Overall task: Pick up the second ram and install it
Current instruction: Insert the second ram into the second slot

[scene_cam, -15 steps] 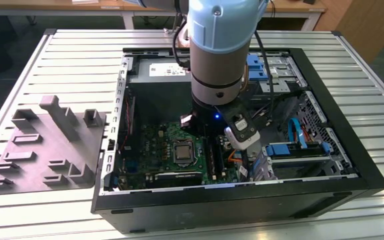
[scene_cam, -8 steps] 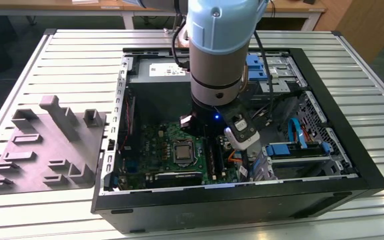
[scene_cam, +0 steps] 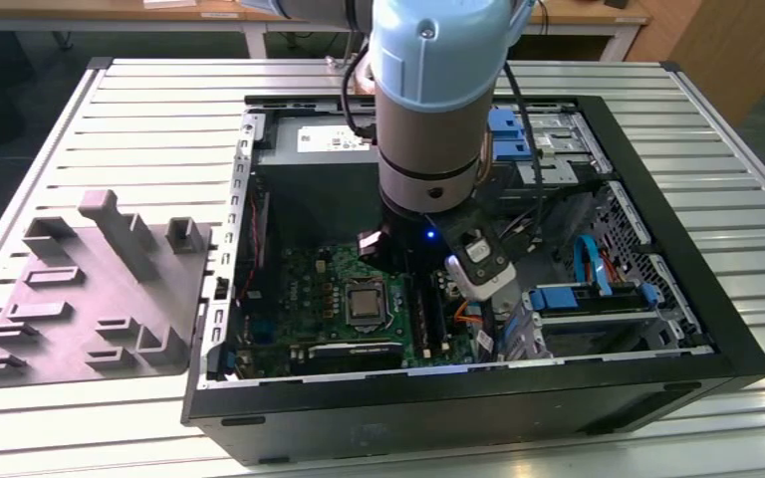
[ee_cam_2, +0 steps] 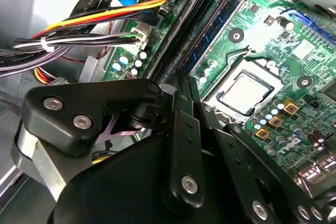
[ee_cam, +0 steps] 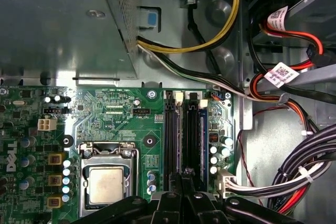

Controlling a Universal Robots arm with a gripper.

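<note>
Exterior view, arm (scene_cam: 429, 110): stood almost upright over the desk (scene_cam: 130, 110) and reached straight down into the open computer case (scene_cam: 715, 319). Its wrist end was low above the motherboard (scene_cam: 303, 289), beside the processor socket (scene_cam: 363, 299).
Exterior view, fixture plate (scene_cam: 84, 299): grey, lay flat near the desk edge at the exterior view's left, well apart from the arm.
First wrist view, tool (ee_cam: 181, 176): its black tips were closed together and pointed down at the black memory slots (ee_cam: 170, 140). Whether they pinched anything could not be told.
First wrist view, ram stick (ee_cam: 203, 140): a blue-green strip stood on edge in the board, just beside the black slots.
Second wrist view, tool (ee_cam_2: 182, 80): tips together over the line of the slots, with bundled cables (ee_cam_2: 79, 40) off to one side.
Second wrist view, ram stick (ee_cam_2: 220, 24): seated between the slots and the socket. Whether it was the second ram could not be told.
</note>
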